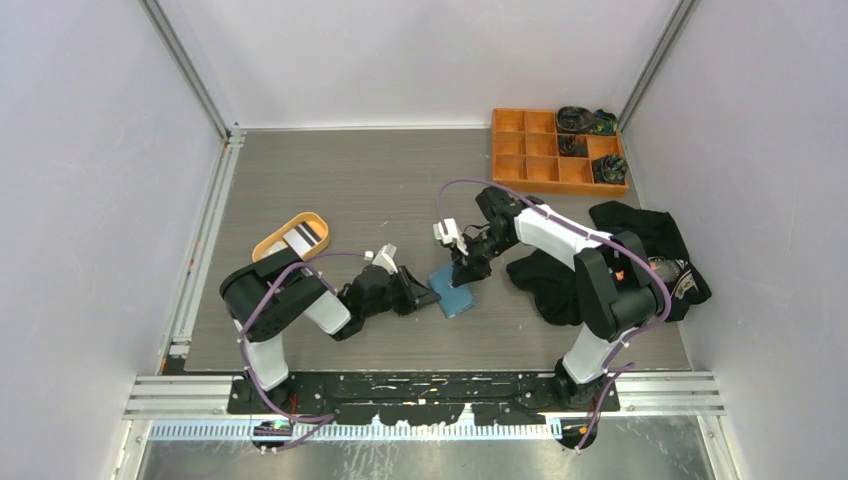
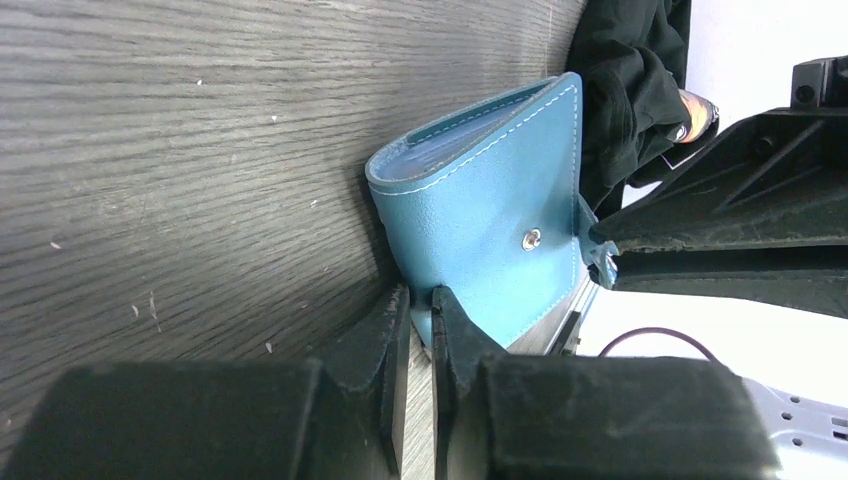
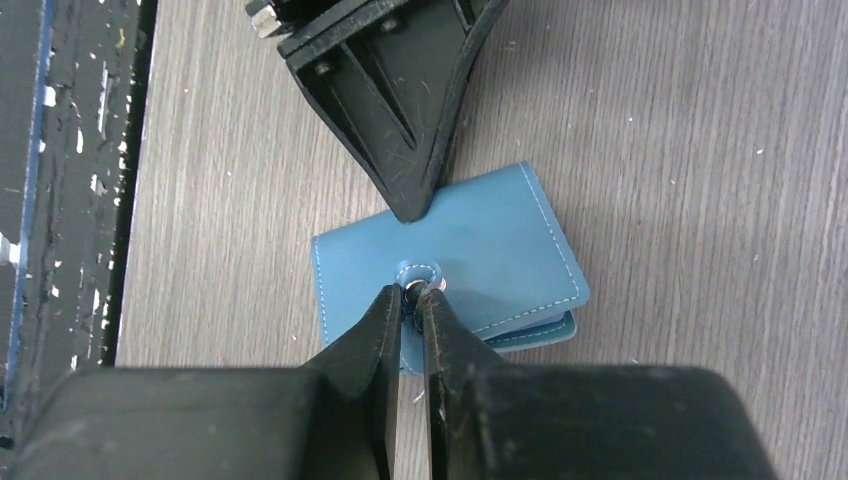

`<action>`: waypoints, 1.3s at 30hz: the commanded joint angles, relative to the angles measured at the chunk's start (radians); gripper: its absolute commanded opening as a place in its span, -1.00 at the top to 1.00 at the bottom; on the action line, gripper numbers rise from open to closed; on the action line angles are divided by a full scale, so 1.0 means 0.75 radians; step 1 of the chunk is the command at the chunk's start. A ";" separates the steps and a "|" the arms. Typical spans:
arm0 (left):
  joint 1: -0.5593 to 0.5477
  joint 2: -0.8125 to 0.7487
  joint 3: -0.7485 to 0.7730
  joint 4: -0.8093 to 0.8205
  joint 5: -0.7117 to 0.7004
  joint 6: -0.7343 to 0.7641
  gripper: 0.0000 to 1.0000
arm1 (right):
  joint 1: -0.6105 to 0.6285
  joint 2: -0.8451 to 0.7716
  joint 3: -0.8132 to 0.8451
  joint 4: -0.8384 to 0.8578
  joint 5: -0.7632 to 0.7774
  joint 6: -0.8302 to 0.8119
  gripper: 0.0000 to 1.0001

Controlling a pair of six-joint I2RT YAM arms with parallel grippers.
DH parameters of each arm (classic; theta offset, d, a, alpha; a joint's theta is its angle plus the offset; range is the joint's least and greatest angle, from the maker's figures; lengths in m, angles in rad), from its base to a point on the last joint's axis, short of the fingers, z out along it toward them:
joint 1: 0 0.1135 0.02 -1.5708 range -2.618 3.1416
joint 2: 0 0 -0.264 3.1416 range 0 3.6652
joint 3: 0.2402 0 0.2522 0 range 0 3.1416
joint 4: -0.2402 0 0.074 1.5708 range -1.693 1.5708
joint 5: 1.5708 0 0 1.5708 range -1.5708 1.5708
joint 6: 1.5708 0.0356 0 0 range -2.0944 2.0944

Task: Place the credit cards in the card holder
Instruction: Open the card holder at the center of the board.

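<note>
Your left gripper [image 2: 420, 297] is nearly closed, pinching one edge of the card holder [image 3: 490, 250]. The holder lies near the middle of the tabletop [image 1: 350, 180], a bit toward the near edge. Your right gripper [image 3: 412, 292] comes in from the opposite side, jaws all but shut on the snap tab [image 3: 420, 272].

Progress: early, by my read. No card is in either gripper, and the holder is not opened yet. The credit cards [image 1: 303, 236] sit in the orange oval tray [image 1: 270, 243] toward the left edge, well apart from the holder. I can't count them; one is white with a dark stripe. What's left for you: pull the tab, spread the cover, fetch the cards and slide them in.

Holder look: blue, white stitching, silver stud on the front, folded over with the cover gaping slightly and clear pockets showing at the fold. I can't tell if anything is inside.

Further back, a black cloth [image 1: 650, 235] lies by the right edge and an orange compartment box [image 1: 520, 150] sits in the far right corner
</note>
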 commanded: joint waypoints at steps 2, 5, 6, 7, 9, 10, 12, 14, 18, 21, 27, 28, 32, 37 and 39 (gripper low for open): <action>0.003 -0.019 -0.028 -0.087 -0.132 0.068 0.95 | -0.014 -0.062 -0.002 0.008 -0.139 0.023 0.98; 0.004 -0.064 -0.065 0.034 -0.106 0.100 0.78 | -0.040 -0.071 -0.003 0.046 -0.153 0.103 0.98; 0.004 -0.091 -0.069 0.032 -0.096 0.115 0.69 | -0.048 -0.083 -0.003 0.063 -0.172 0.141 0.98; 0.004 -0.134 -0.070 0.014 -0.087 0.129 0.58 | -0.058 -0.096 -0.005 0.083 -0.191 0.184 0.98; 0.004 -0.202 -0.086 -0.027 -0.090 0.150 0.27 | -0.065 -0.124 -0.012 0.129 -0.222 0.267 0.98; 0.003 -0.237 -0.101 -0.044 -0.099 0.160 0.15 | -0.069 -0.138 -0.019 0.158 -0.225 0.310 0.98; 0.004 -0.298 -0.130 -0.074 -0.131 0.179 0.01 | -0.070 -0.159 -0.030 0.213 -0.215 0.381 0.98; 0.005 -0.350 -0.146 -0.117 -0.142 0.201 -0.07 | -0.074 -0.163 -0.032 0.216 -0.216 0.408 0.98; 0.006 -0.403 -0.168 -0.136 -0.136 0.233 -0.20 | -0.077 -0.164 -0.028 0.228 -0.224 0.464 0.98; 0.006 -0.420 -0.199 -0.075 -0.139 0.233 -0.29 | -0.077 -0.170 -0.032 0.240 -0.219 0.481 0.98; 0.006 -0.415 -0.209 -0.035 -0.119 0.201 -0.34 | -0.077 -0.163 -0.034 0.243 -0.192 0.487 0.98; 0.005 -0.414 -0.213 -0.030 -0.121 0.195 -0.34 | -0.078 -0.166 -0.034 0.242 -0.187 0.486 0.98; 0.005 -0.421 -0.240 0.012 -0.125 0.172 -0.36 | -0.077 -0.177 -0.036 0.244 -0.172 0.481 0.98; -0.006 -0.417 -0.299 0.108 -0.137 0.137 -0.38 | -0.077 -0.170 -0.038 0.241 -0.172 0.478 0.98; -0.010 -0.409 -0.304 0.131 -0.141 0.129 -0.38 | -0.077 -0.168 -0.038 0.238 -0.172 0.475 0.98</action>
